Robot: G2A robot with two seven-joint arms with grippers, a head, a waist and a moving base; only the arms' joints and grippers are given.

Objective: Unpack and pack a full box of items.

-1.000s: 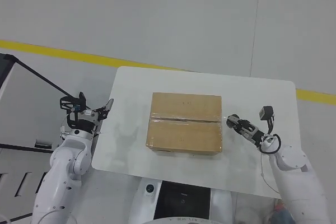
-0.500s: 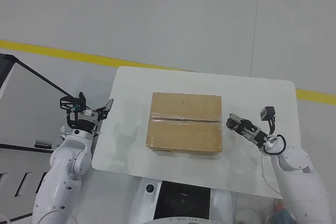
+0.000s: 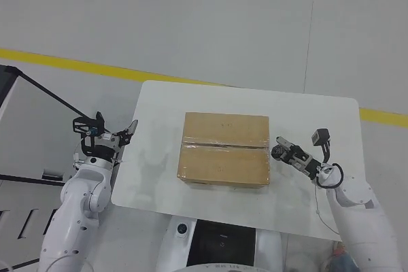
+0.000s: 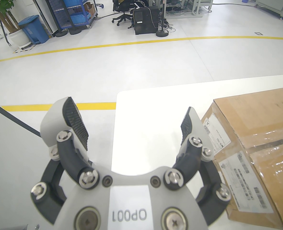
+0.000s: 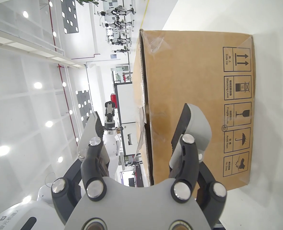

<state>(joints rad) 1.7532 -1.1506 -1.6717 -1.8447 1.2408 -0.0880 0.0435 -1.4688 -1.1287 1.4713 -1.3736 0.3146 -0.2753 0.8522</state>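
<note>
- Change over the last second at the right gripper [image 3: 278, 147]: fingers opened from shut to wide apart, and a slight re-aim of the wrist, with the tip kept just beside the right end of the box [image 3: 224, 148].
- No change at all at the left gripper [image 3: 115, 121]: parked off the box's left end, well apart from it, past the edge of the surface [image 3: 156, 177].
- Likely meaning for the task: lining up on the closed top, with unpacking not yet begun.
- Right fingers [image 5: 199, 125] spread apart and holding nothing, set either side of the upper edge of the box's right end: one over the face with the printed handling symbols [image 5: 236, 111], the other level with the top. Cannot tell whether touching the cardboard.
- Left fingers also spread wide and empty, pointing past the box's labelled left end.
- Box in the middle of the surface, upright, with both top flaps down and meeting along the centre seam.
- Clear tape [image 3: 224, 143] along that seam, running down over the box's ends. Looks wrinkled and partly loose near the right end.
- Contents fully hidden by the closed flaps, so no telling what or how much inside.
- Next need, by judgement: free the tape or lift a flap edge at the right end. Risk of sliding the whole box instead of opening it.
</note>
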